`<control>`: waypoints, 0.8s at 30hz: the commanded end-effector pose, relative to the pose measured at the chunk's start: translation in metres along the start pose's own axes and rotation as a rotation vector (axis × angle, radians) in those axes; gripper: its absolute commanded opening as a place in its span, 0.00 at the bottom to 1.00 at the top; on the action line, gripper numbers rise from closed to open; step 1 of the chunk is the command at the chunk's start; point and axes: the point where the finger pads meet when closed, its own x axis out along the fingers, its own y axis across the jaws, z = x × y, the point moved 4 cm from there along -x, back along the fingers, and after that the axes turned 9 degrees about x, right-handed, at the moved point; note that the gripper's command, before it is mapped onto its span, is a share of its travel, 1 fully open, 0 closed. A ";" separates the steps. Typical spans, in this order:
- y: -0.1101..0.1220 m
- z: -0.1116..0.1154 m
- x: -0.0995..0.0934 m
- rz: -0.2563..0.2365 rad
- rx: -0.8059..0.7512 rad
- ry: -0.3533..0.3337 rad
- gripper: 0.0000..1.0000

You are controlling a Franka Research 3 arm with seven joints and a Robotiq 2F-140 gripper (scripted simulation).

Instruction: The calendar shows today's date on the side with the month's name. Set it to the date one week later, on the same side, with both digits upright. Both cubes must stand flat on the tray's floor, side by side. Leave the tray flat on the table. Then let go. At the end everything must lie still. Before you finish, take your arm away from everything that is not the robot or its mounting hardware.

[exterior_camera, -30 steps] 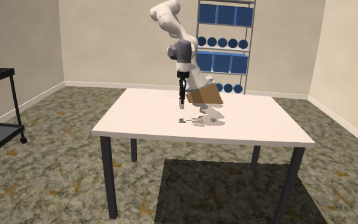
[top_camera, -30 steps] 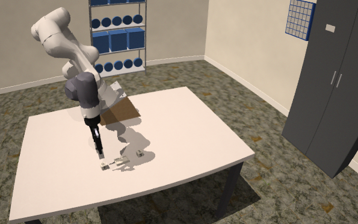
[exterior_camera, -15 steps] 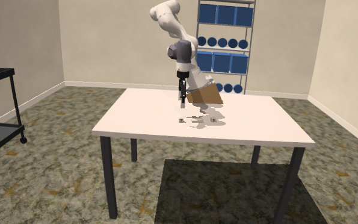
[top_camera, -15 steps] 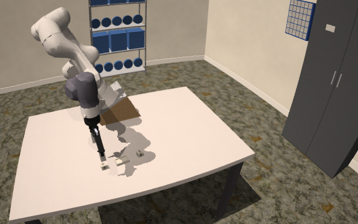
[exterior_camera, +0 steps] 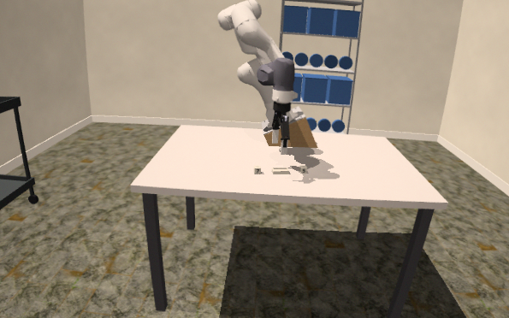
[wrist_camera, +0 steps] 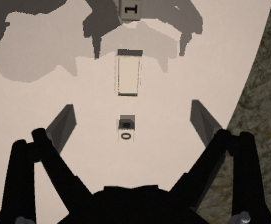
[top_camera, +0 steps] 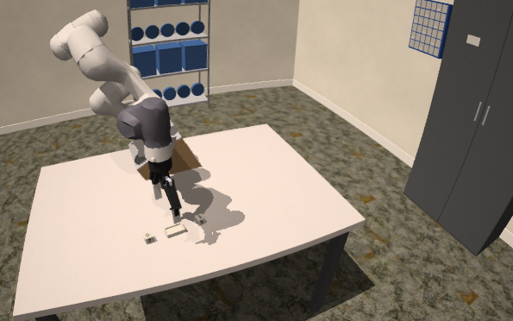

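A small pale cube [top_camera: 148, 238] [exterior_camera: 257, 170] [wrist_camera: 126, 135] stands on the table, left of the tray in the top and exterior views. Its top shows a 0; the exterior view shows what looks like a 7 on its front. The shallow pale tray [top_camera: 175, 230] [exterior_camera: 281, 171] [wrist_camera: 128, 75] lies flat and empty. A second cube [top_camera: 200, 219] [exterior_camera: 304, 169] [wrist_camera: 131, 9] stands in shadow beyond the tray's other end, with a 1 visible in the wrist view and apparently a 5 in the exterior view. My gripper [top_camera: 166, 205] [exterior_camera: 280, 145] [wrist_camera: 132, 112] is wide open and empty, raised above the table behind the tray.
A brown slanted block [top_camera: 185, 159] [exterior_camera: 298, 134] stands near the arm's base at the table's back edge. The arm's shadow falls across the table around the second cube. A black cart [exterior_camera: 2, 179] stands left of the table, and a dark cabinet [top_camera: 472, 129] stands to the right.
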 end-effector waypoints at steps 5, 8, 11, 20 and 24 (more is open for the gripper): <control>-0.013 -0.106 0.008 0.002 0.094 -0.006 1.00; -0.018 -0.123 0.009 0.002 0.094 -0.005 0.28; -0.018 -0.123 0.009 0.002 0.094 -0.005 0.28; -0.018 -0.123 0.009 0.002 0.094 -0.005 0.28; -0.018 -0.123 0.009 0.002 0.094 -0.005 0.28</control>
